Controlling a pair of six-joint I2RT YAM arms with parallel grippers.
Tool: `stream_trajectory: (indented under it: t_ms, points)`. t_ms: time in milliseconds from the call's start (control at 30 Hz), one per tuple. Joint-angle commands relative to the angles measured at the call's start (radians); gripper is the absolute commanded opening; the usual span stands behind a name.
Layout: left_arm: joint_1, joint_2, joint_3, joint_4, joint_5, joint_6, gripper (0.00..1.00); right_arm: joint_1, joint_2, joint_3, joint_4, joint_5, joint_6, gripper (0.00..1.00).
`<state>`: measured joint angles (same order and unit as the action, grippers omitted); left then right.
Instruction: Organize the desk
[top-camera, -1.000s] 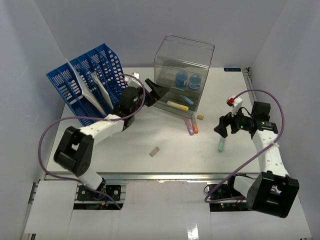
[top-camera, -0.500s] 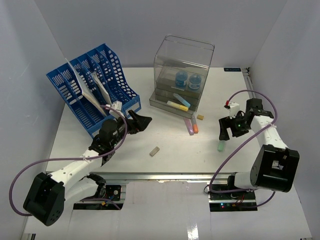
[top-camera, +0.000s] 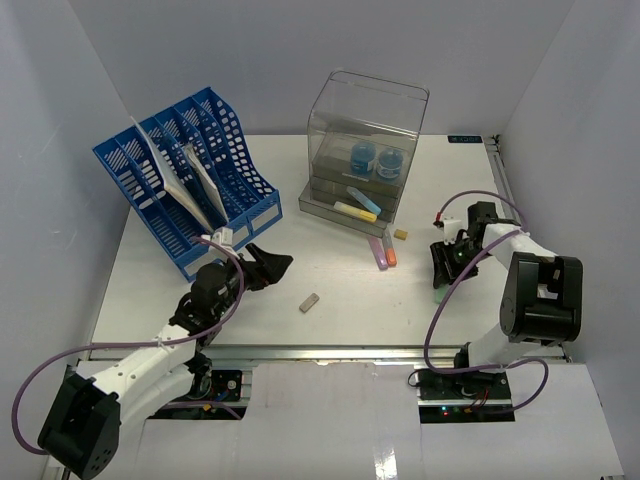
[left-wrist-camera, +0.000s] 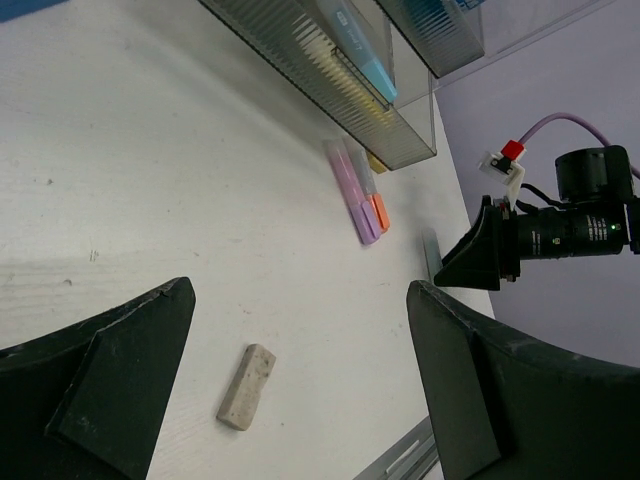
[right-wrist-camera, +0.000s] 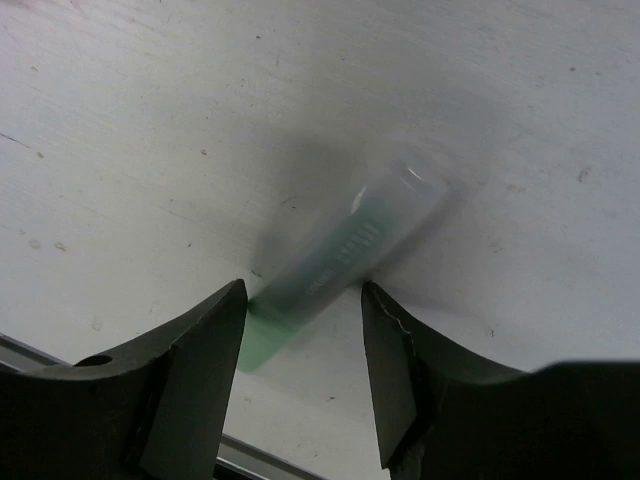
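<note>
White desk (top-camera: 330, 270), pale walls. Right claw (right-wrist-camera: 303, 290): straddling green marker (right-wrist-camera: 350, 245), jaws standing part-open, fingers just beside it, marker lying flat on desk under claw. Left claw (left-wrist-camera: 300, 292): hovering low, gaping wide, holding nothing; eraser (left-wrist-camera: 246, 386) lying just ahead of fingers. Desk stretching beneath both claws.
</note>
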<state>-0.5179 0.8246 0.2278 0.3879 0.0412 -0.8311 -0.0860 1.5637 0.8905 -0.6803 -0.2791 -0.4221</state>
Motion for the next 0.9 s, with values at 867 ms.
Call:
stream_trajectory:
  t_ms: [867]
  points:
    - [-0.179, 0.526, 0.227, 0.140, 0.183, -0.117, 0.79, 0.591, -0.100, 0.365, 0.199, 0.098, -0.313, 0.08]
